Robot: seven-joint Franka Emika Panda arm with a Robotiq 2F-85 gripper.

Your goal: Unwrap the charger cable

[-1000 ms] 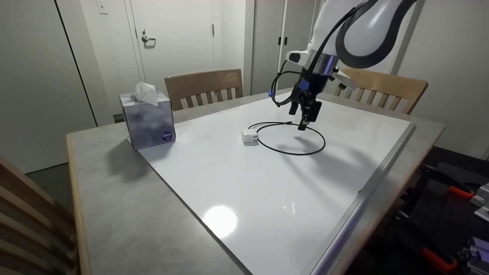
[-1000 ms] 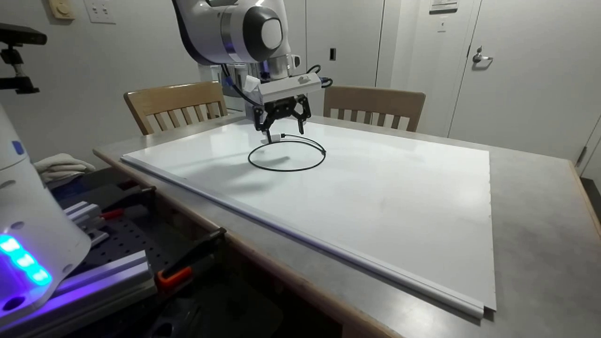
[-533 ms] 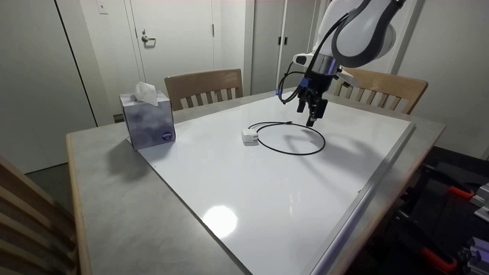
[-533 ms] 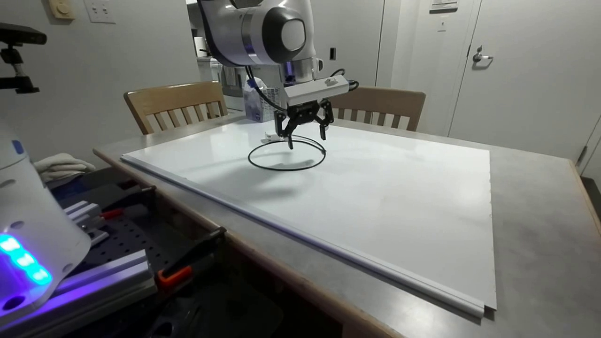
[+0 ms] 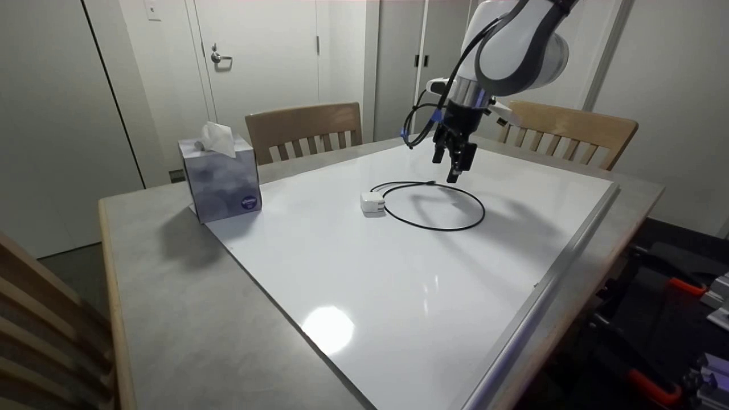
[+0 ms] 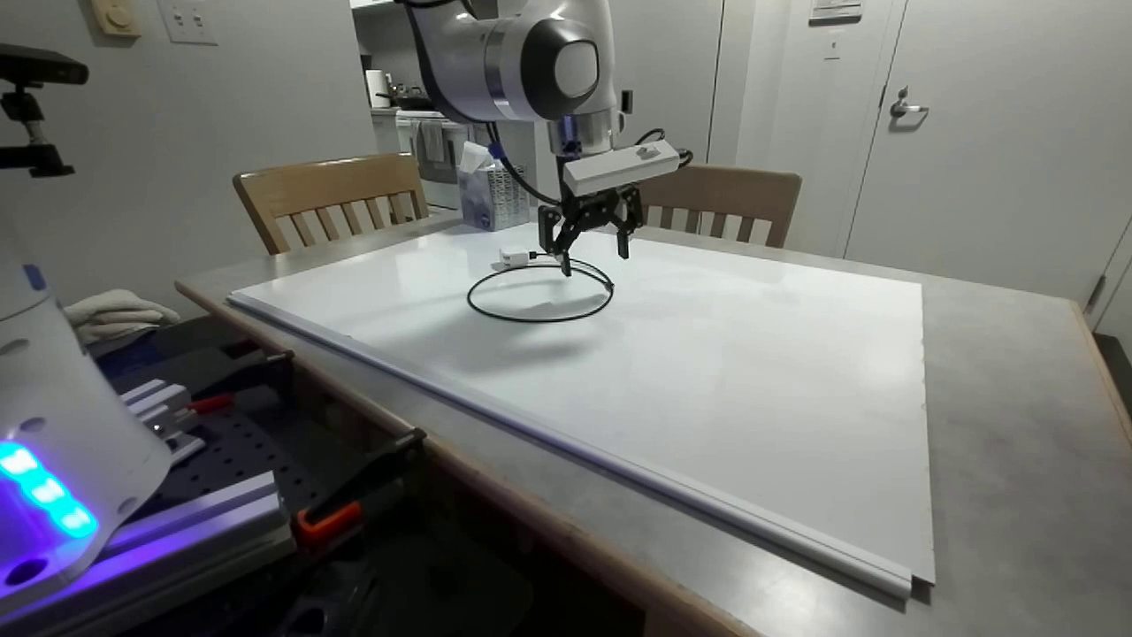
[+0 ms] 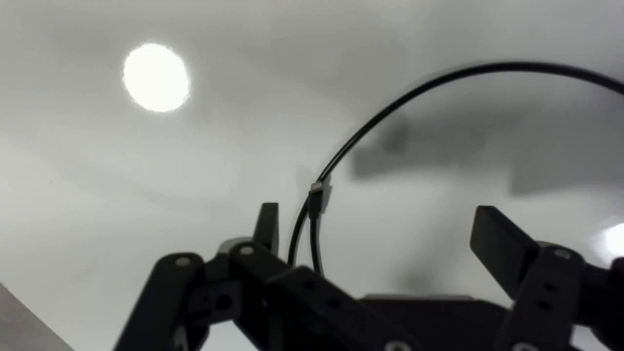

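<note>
**We find the charger cable (image 5: 450,230) looped on a white board (image 5: 364,273), a wide-spread pincer (image 5: 445,169) above it**

We take the loop in an exterior view as our dial, with twelve at the top of that view. The black cable rests on the board in one broad, rounded loop. From about ten round to twelve o'clock we see a second strand running near the first, and the two come together at twelve. The white plug (image 5: 373,203) sits at nine, just outside the loop; whether it touches the cable there, we cannot tell.

The pincer hangs over the loop's edge between twelve and one, its two fingers (image 7: 502,246) set well apart. The arm (image 5: 507,62) slants down to it from one o'clock, and a soft shadow (image 5: 521,219) spreads over the board, partly inside the loop.

In the wrist view the pincer enters from six o'clock. We see the cable pass between the fingers, nearer the one on the eight-o'clock side, then curve away and leave the view between two and three. A small connector (image 7: 316,200) with a pale tip lies alongside the cable near the middle.

Back on our first dial, a purple tissue box (image 5: 228,185) stands at nine, well beyond the plug, at a corner of the board. One wooden chair (image 5: 304,121) is at ten, another (image 5: 575,121) at two, both behind the grey table (image 5: 188,330). A silver rail (image 5: 551,290) edges the board at four.
</note>
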